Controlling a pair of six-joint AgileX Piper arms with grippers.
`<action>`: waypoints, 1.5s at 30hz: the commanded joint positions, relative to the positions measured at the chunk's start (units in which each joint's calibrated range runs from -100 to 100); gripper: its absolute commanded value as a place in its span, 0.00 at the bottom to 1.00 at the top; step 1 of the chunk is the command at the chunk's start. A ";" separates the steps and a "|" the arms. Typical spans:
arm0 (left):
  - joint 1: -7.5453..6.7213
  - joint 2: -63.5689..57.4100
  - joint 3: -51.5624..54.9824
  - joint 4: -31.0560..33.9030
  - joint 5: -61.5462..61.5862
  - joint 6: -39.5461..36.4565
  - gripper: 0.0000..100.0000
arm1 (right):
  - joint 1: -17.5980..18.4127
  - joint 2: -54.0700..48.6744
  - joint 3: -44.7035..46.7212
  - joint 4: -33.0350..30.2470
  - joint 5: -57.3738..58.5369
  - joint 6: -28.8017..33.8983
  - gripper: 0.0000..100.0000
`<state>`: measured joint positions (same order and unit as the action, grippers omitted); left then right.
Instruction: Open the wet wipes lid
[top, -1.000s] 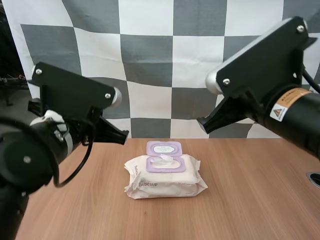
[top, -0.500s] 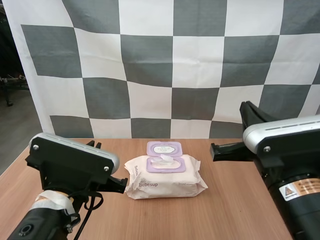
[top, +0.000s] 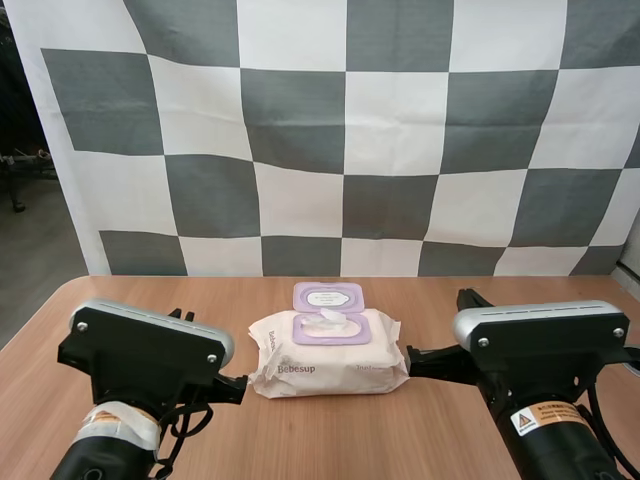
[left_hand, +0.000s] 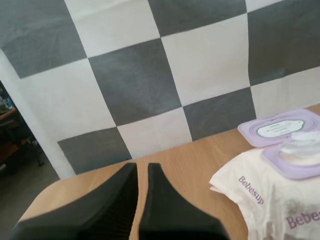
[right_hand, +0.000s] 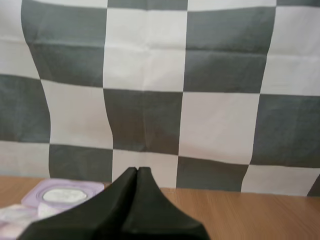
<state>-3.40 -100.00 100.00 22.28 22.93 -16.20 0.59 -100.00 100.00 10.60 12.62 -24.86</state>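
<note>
The high view looks forward and down over the worktop (top: 330, 440) from the rear. Both wrist views sit low, facing forward, close beside the wipes pack (top: 328, 365), which all three share.

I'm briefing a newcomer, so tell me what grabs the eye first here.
The wet wipes pack sits centred on the table, its purple lid flipped open toward the back, a wipe poking up. The left claw, slightly open, and right claw, shut, sit low at either end of the pack.
</note>
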 joint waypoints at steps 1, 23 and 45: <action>0.00 0.00 0.00 -2.32 5.99 -9.09 0.16 | -0.01 0.00 0.00 -0.38 12.41 -0.06 0.00; 1.31 0.00 0.00 -19.93 7.30 4.44 0.16 | -0.20 0.00 0.00 -0.95 18.74 -0.06 0.00; 1.38 0.00 0.00 -19.93 6.90 4.83 0.16 | -0.20 0.00 0.00 -0.95 18.74 -0.06 0.00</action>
<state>-2.04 -100.00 100.00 2.32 29.92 -11.43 0.40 -100.00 100.00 9.65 31.48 -24.86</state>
